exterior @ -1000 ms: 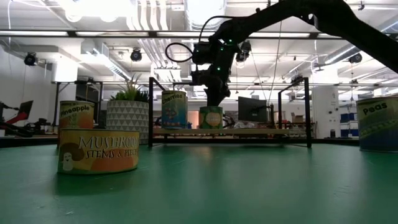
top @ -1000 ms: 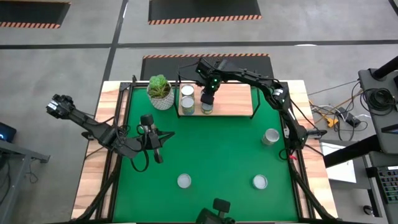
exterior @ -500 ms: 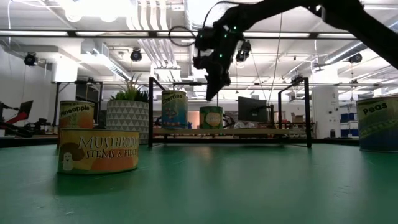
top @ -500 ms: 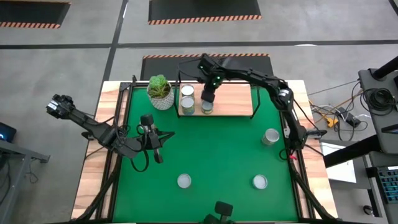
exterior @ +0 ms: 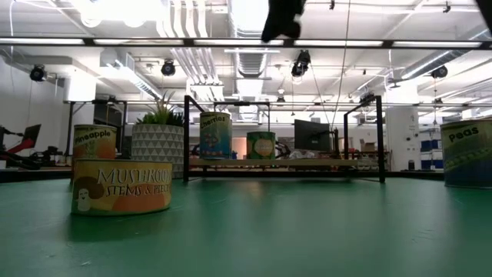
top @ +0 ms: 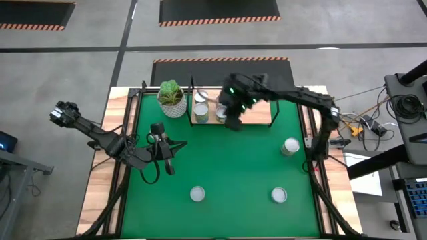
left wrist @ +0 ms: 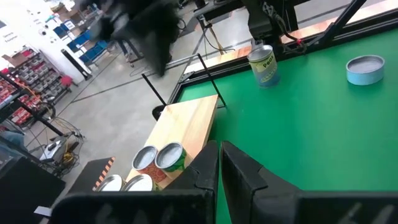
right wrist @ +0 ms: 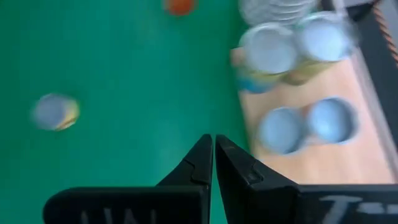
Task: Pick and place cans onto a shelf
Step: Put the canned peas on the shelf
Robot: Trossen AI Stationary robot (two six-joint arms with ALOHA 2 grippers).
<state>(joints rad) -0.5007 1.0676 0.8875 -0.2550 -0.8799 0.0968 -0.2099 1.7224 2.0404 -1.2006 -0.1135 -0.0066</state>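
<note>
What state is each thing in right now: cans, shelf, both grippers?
cans on the shelf: four, upright, grouped at the plant end.
cans on the mat: four, upright, apart from each other.
shelf: far half bare.
right gripper: shut, empty, above the shelf's front edge.
left gripper: shut, empty, over the mat.

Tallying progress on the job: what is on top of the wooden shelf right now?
Four cans stand clustered at one end of the shelf; the rest of the board shows bare. In the high view the right gripper hangs over the shelf's front edge, shut and empty, covering part of the cluster.
</note>
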